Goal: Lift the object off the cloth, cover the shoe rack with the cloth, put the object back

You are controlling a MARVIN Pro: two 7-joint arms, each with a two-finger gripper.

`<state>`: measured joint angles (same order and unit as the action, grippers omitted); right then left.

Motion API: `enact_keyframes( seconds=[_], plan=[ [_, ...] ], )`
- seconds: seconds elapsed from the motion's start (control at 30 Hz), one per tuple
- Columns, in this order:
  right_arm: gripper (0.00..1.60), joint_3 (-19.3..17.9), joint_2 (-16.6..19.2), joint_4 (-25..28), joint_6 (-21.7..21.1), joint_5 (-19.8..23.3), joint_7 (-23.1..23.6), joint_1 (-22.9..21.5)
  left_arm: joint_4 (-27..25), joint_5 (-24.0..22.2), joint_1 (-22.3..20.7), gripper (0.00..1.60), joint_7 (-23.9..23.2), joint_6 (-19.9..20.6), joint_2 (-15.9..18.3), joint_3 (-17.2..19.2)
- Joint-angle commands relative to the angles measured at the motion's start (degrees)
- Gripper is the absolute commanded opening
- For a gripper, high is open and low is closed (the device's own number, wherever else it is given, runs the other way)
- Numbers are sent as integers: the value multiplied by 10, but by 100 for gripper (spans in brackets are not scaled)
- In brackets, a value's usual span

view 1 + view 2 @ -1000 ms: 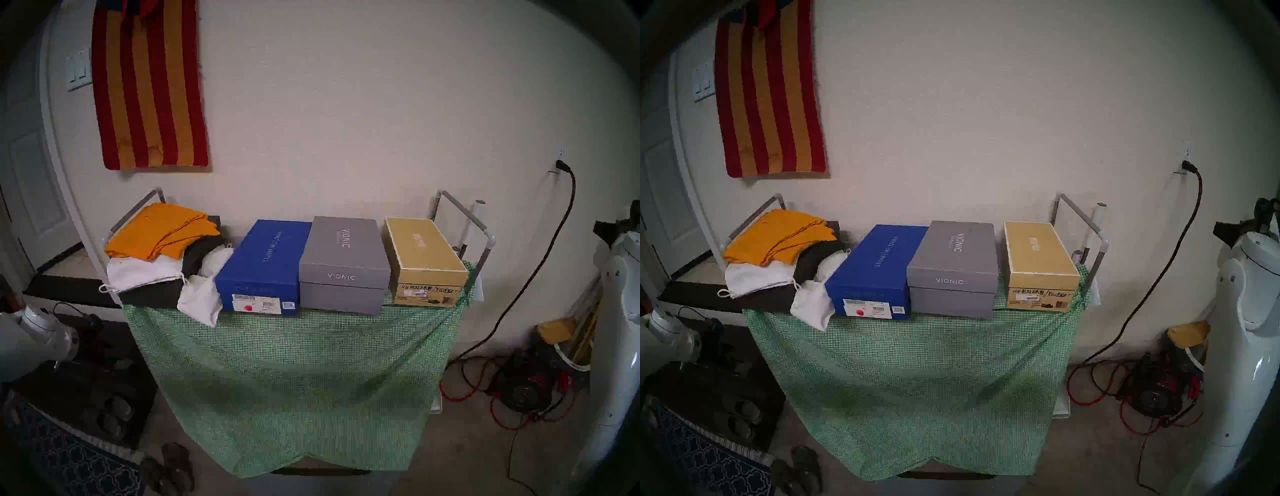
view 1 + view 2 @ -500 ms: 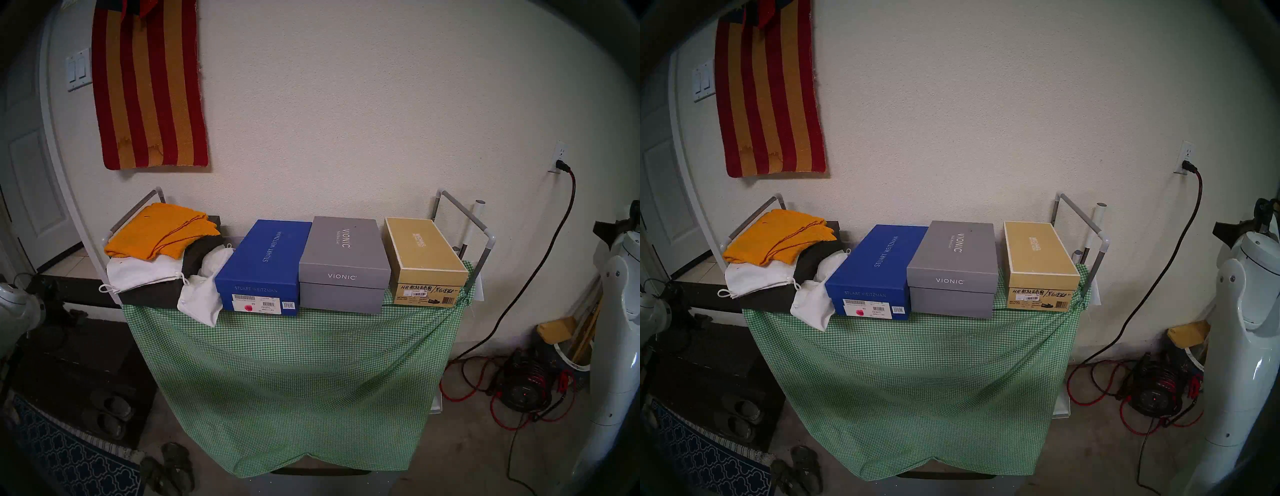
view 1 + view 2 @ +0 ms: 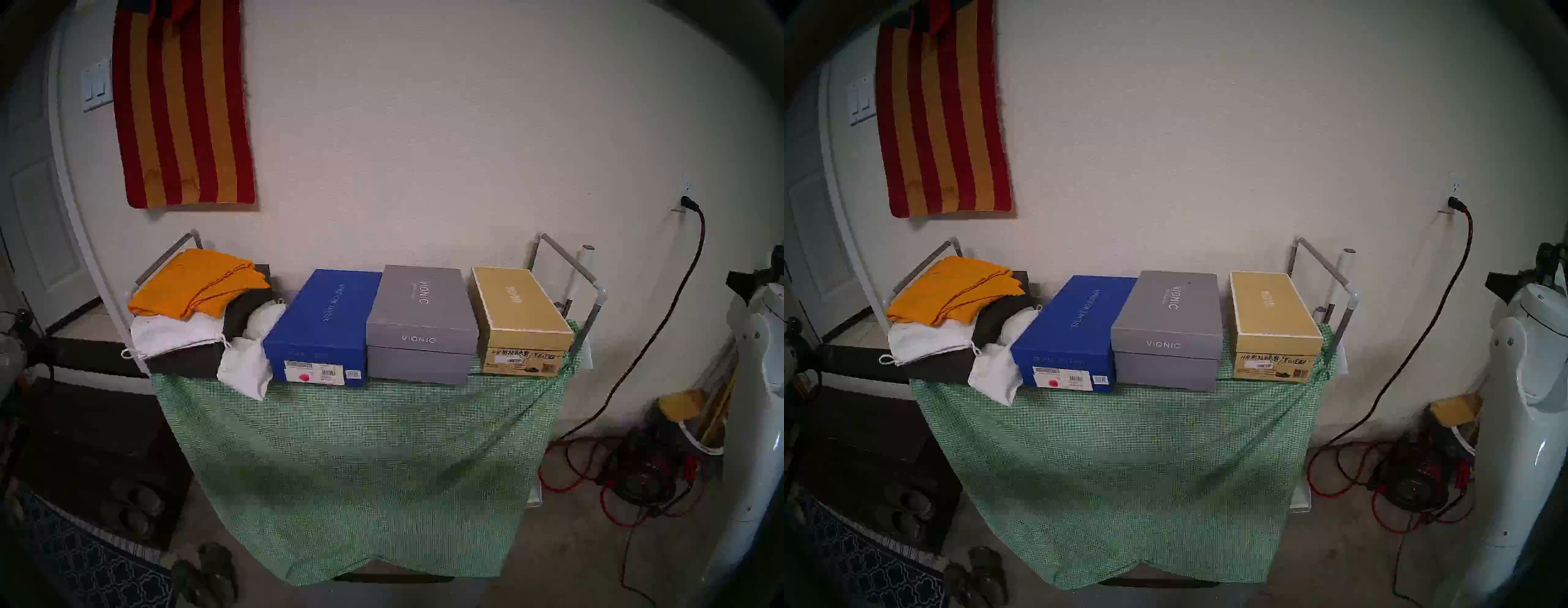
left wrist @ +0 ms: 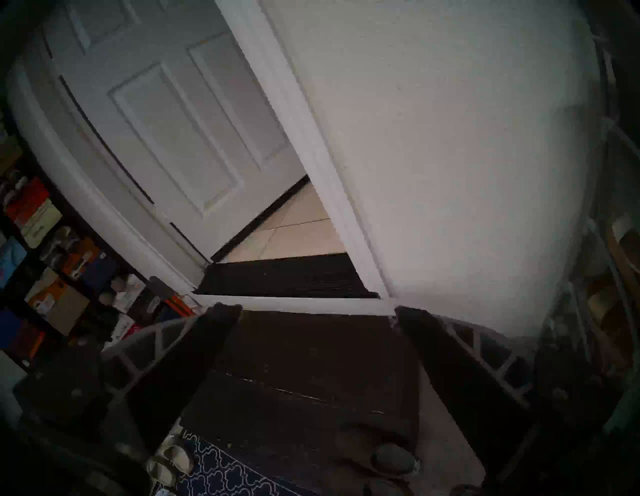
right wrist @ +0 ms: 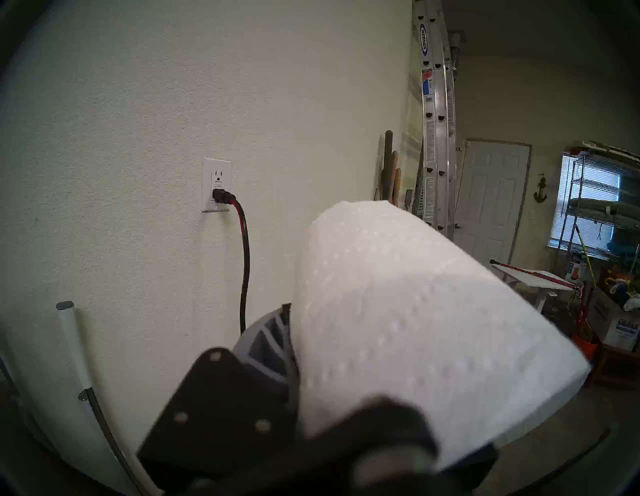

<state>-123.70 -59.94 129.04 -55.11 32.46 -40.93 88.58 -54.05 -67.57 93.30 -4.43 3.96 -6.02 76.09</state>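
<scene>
The green-and-white gingham cloth (image 3: 360, 467) hangs over the front of the shoe rack (image 3: 568, 263), its top edge lying under the shoe boxes; it also shows in the head stereo right view (image 3: 1123, 475). My right gripper (image 5: 398, 363) is shut on the white tissue roll (image 5: 398, 277), held off to the right of the rack near the wall socket. One grey finger (image 5: 268, 341) shows beside the roll. The roll's core is hidden. My left gripper (image 4: 317, 310) is open and empty, low at the left, facing a door sill.
A blue box (image 3: 322, 327), a grey box (image 3: 420, 322) and a tan box (image 3: 519, 318) stand on the rack top beside a folded orange cloth (image 3: 199, 282) and white bags (image 3: 244, 369). A cable reel (image 3: 645, 479) lies on the floor at right, sandals (image 3: 208, 573) at front left.
My left arm has drawn back to the left, almost out of the head views. The cloth, the boxes and the right arm have stayed in place.
</scene>
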Motion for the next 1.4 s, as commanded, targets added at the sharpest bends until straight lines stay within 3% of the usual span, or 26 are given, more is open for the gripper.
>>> enact_keyframes(
  seconds=[0.0,0.3,0.53,1.0,1.37],
  plan=[
    [0,23,6,41,1,16,18,-3,9,-20,9,160,21,-26,-6,10],
    [0,76,9,110,1,43,51,5,13,-36,17,160,40,-52,-13,16],
    [0,103,13,110,1,62,76,15,14,-48,26,160,56,-77,-20,22],
    [0,103,35,110,1,89,117,0,9,-66,45,160,86,-126,-30,33],
    [0,157,49,110,3,122,167,-22,-1,-77,64,160,110,-164,-35,40]
  ],
)
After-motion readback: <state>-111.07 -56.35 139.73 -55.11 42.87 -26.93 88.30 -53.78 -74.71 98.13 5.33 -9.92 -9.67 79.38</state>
